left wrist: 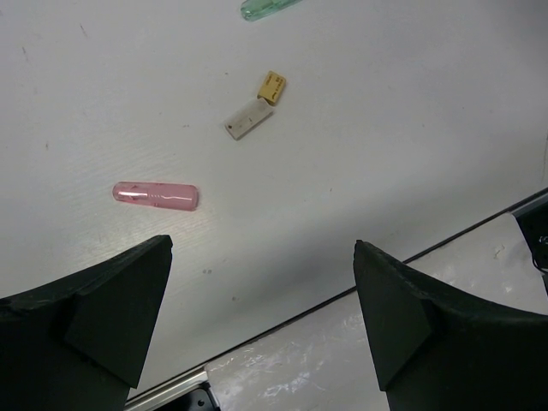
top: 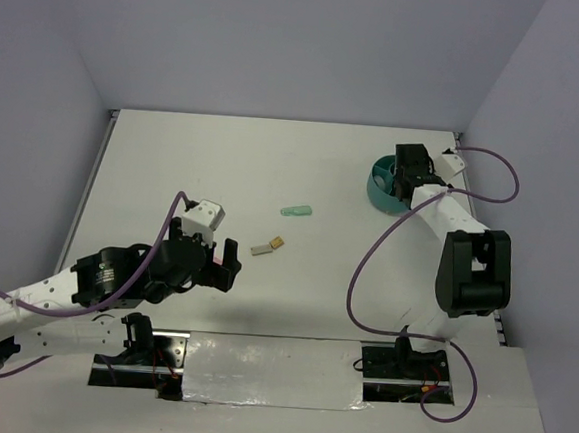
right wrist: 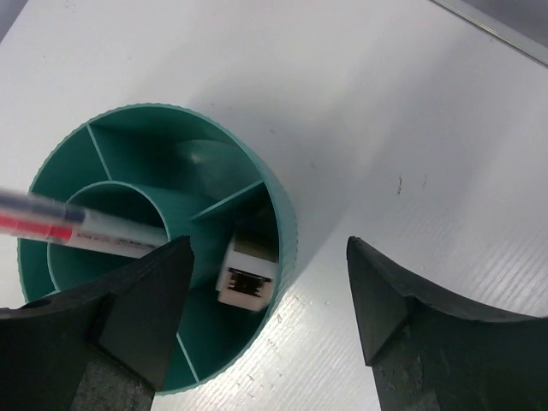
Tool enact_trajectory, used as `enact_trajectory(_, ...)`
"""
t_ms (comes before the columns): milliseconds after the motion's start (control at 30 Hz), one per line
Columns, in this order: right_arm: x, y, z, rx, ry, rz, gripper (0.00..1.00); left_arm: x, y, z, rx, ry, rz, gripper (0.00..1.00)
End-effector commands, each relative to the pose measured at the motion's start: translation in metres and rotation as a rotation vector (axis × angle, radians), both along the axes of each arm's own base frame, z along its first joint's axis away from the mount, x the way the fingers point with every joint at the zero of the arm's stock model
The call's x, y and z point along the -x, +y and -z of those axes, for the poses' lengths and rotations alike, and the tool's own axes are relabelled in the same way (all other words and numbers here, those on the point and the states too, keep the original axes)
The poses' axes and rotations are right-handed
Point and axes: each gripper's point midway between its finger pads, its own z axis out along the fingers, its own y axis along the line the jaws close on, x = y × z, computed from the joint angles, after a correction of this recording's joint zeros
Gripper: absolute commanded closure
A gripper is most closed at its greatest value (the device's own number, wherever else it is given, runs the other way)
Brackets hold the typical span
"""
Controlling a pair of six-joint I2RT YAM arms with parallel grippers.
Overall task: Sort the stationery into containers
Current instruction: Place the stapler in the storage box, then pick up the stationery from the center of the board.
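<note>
The teal container (right wrist: 287, 224) (top: 379, 196) stands at the far right of the table. A pen with a red band (right wrist: 73, 228) lies across its inner ring, and a small white boxy item (right wrist: 247, 278) sits, slightly blurred, in an outer compartment. My right gripper (right wrist: 271, 243) (top: 407, 178) hangs open right above the cup's rim, holding nothing. My left gripper (left wrist: 263, 242) (top: 211, 255) is open and empty over the near-left table. Ahead of it lie a pink capsule (left wrist: 156, 196), a grey-tan block (left wrist: 248, 118) (top: 262, 247) with a yellow piece (left wrist: 271, 86) at its end, and a mint-green capsule (left wrist: 267, 8) (top: 296, 211).
A silver taped strip (top: 267, 370) runs along the near edge between the arm bases. Purple cables (top: 366, 263) loop beside the right arm. Pale walls close the table at the left, back and right.
</note>
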Motion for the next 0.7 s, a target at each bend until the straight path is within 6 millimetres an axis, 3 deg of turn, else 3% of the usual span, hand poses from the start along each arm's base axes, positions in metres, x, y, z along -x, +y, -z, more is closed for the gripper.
enact_trajectory(0, -0.009, 0.001, -0.024, -0.007, -0.088, -0.012, 0.20, -0.002, 0.001, -0.005, 0.016, -0.011, -0.024, 0.01)
enact_trajectory(100, -0.010, 0.007, -0.041, -0.016, -0.128, -0.050, 0.18, -0.003, 0.001, -0.005, 0.018, -0.013, -0.033, 0.01)
enact_trajectory(300, 0.004, 0.034, -0.101, 0.037, -0.217, -0.191, 0.13, -0.012, 0.017, -0.006, 0.024, -0.020, -0.174, 0.01)
enact_trajectory(400, -0.001, 0.084, -0.112, 0.076, -0.198, -0.463, 0.04, -0.016, 0.033, -0.009, 0.020, -0.025, -0.281, 0.01)
enact_trajectory(467, 0.000, 0.123, -0.108, 0.120, -0.144, -0.686, 0.04, -0.015, 0.049, -0.011, -0.017, -0.019, -0.339, 0.01)
enact_trajectory(500, 0.000, 0.160, -0.099, 0.080, -0.127, -0.891, 0.04, -0.015, 0.055, -0.013, 0.001, -0.014, -0.383, 0.01)
enact_trajectory(567, 0.016, 0.215, -0.087, 0.109, -0.066, -1.250, 0.01, -0.014, 0.074, -0.018, -0.053, -0.033, -0.435, 0.01)
enact_trajectory(600, 0.040, 0.253, -0.062, 0.026, 0.006, -1.492, 0.00, -0.017, 0.081, -0.023, -0.067, -0.050, -0.465, 0.01)
enact_trajectory(633, 0.047, 0.264, -0.050, 0.114, 0.057, -1.613, 0.00, -0.017, 0.089, -0.023, -0.098, -0.057, -0.487, 0.01)
enact_trajectory(667, 0.054, 0.288, -0.049, 0.174, 0.082, -1.685, 0.00, -0.016, 0.106, -0.019, -0.165, -0.053, -0.528, 0.01)
